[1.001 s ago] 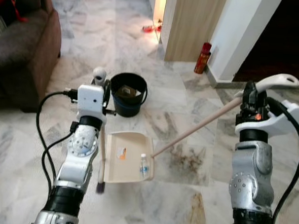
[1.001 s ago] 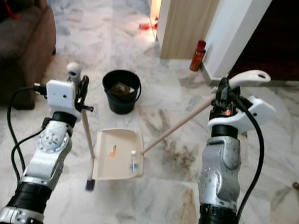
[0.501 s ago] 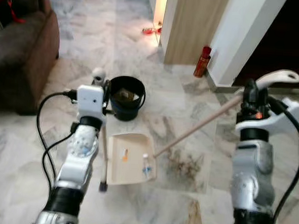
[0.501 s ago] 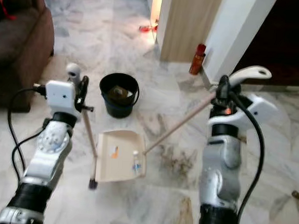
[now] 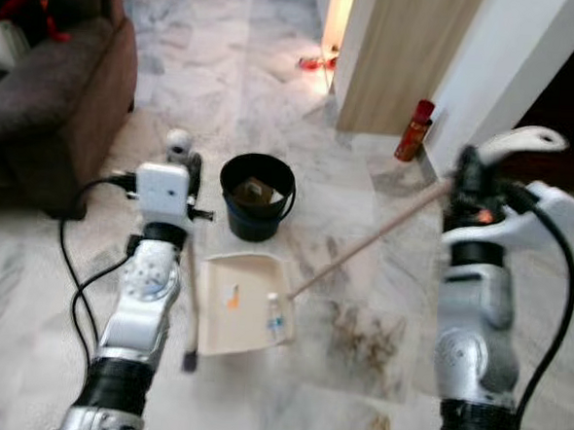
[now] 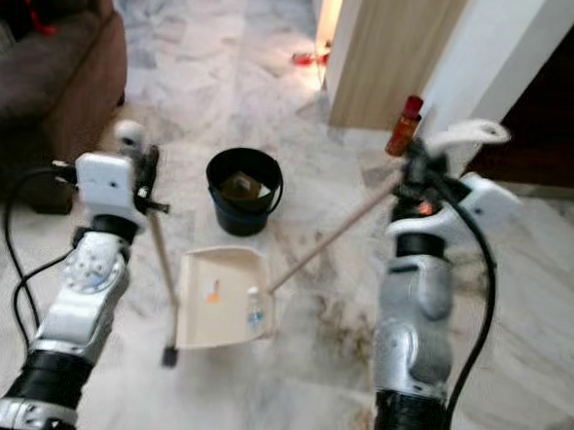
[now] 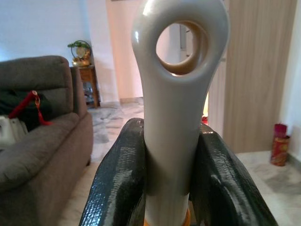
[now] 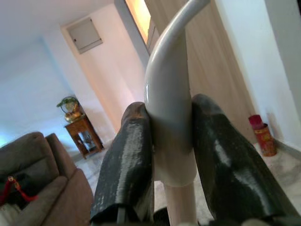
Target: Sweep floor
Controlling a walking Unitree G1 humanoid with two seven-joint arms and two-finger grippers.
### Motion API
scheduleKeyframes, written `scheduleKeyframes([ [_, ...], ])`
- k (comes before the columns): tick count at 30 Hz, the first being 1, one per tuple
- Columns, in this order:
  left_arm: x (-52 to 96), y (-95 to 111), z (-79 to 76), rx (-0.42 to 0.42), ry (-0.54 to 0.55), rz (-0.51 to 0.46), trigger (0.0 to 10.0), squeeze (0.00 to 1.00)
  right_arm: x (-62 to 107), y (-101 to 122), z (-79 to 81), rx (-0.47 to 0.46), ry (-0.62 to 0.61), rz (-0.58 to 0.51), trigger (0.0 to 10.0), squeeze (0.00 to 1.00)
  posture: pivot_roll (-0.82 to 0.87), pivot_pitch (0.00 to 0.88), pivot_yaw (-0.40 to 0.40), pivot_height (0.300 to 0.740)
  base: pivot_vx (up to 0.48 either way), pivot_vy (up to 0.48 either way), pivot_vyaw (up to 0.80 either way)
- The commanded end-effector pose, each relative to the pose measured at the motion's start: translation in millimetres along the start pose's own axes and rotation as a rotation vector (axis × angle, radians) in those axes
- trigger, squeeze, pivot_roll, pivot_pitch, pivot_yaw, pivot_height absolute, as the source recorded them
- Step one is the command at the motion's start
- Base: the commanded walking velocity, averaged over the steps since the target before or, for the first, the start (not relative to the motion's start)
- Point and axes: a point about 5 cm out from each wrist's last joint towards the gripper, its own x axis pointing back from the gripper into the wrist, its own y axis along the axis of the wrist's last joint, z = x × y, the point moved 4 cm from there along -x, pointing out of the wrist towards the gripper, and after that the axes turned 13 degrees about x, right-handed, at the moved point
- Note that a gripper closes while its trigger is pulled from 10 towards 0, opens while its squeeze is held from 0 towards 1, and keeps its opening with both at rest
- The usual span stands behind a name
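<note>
Since a second ago the whole view shifted: bucket, sofa and doorway all sat lower and further right in frame, so the camera moved; the pan kept its place relative to both arms, and the grips were unchanged.

The dustpan [image 5: 243, 302] was held just above the marble floor [image 5: 298, 196], just in front of the black bucket [image 5: 257, 196]. A small bottle [image 5: 274, 314] and an orange scrap [image 5: 231, 298] lay inside it. Its long wooden handle [image 5: 368, 241] rose slantwise to the right gripper [image 8: 171, 141], whose fingers [image 8: 124, 165] were clamped on the pale curved grip. That grip kept the pan up off the floor.

The broom [image 5: 191, 297] stood nearly upright at the pan's left edge, its dark tip on the floor. The left gripper [image 7: 171, 165] was closed around the looped grey handle top [image 7: 181, 52], which pinned the stick from above.

A brownish marking in the marble showed right of the pan. With rubbish in the pan and the bucket close, emptying looked like the step in hand. A red can [image 5: 414, 130] stood by the door frame; the sofa [image 5: 51, 84] was well apart.
</note>
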Motion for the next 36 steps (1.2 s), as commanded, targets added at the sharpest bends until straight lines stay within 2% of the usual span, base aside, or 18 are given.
scheduleKeyframes([
  [1, -4.0, 13.1, -13.0, 0.025, -0.032, -0.053, 10.0, 0.0, -2.5, 16.1, -3.1, -0.025, -0.01, -0.064, 10.0, 0.0, 0.09, 0.094, -0.066, 0.74, 0.334, 0.0, 0.0],
  [36, -2.4, 14.3, -12.8, 0.024, -0.029, -0.058, 10.0, 0.0, -4.8, 21.1, 5.2, -0.043, 0.02, -0.085, 10.0, 0.0, 0.09, 0.065, -0.058, 0.74, 0.336, 0.0, 0.0],
])
